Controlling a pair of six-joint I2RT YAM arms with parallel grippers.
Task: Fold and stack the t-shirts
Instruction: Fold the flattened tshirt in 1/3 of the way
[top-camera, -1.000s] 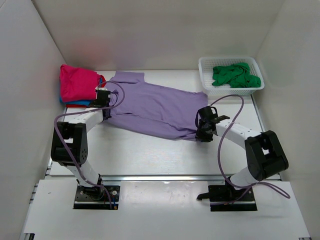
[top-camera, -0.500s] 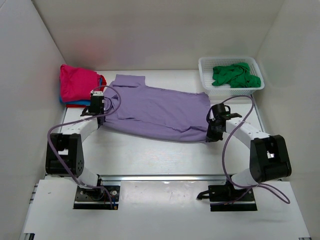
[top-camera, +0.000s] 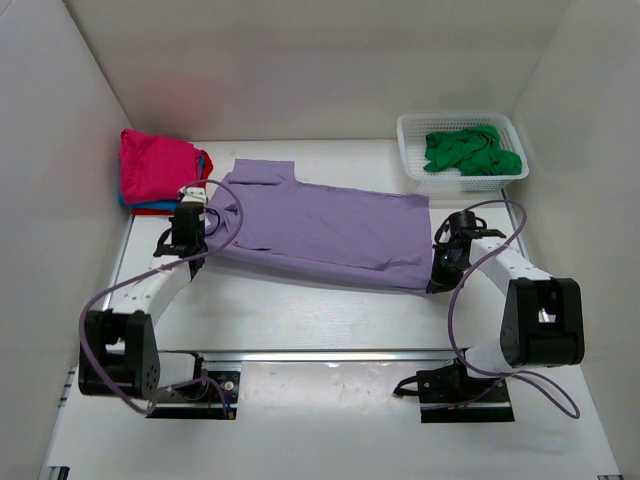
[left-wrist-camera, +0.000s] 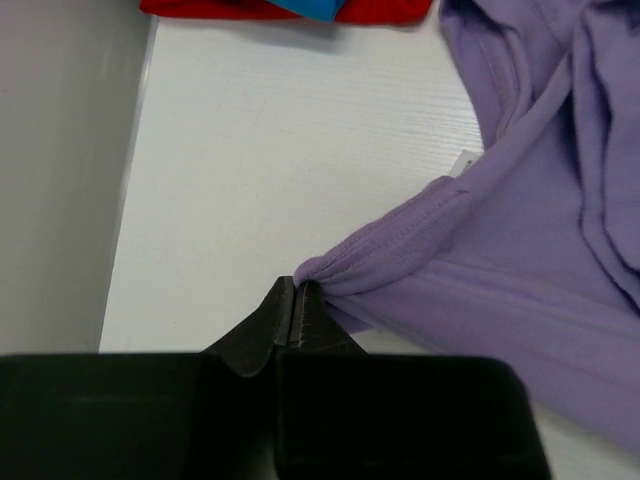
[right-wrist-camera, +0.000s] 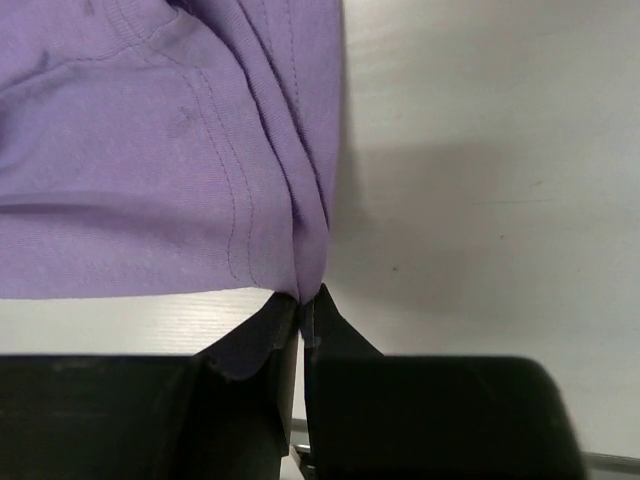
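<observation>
The left gripper (left-wrist-camera: 298, 300) is pinched tight on a bunched edge of the lilac t-shirt (top-camera: 320, 225), the cloth gathering into a small pleated knot right at its fingertips in the lower middle of the left wrist view. The right gripper (right-wrist-camera: 303, 305) is closed the same way on a gathered fold of hem at the shirt's opposite end. Between the two grips the shirt lies spread across the middle of the top view, running from centre left to centre right, mostly flat with some slack ripples near the left end. This looks like the spreading step that comes before the first fold: the garment is held at both ends and drawn out along its length. The next move probably calls for both arms to work together, keeping even tension so the cloth neither slips from the thin pinches nor drags into wrinkles, and then either laying it flat or carrying one edge over the other. In the upper left of the top view sits the finished stack, a magenta pink t-shirt (top-camera: 155, 160) on top with a red t-shirt (left-wrist-camera: 200, 6) and a blue t-shirt (left-wrist-camera: 315, 8) showing beneath it. A crumpled green t-shirt (top-camera: 470, 150) waits in the white lattice basket (top-camera: 408, 128) at upper right. The table (top-camera: 300, 310) is smooth and white with a faint grain, and plain white walls (top-camera: 300, 70) enclose it on three sides.
</observation>
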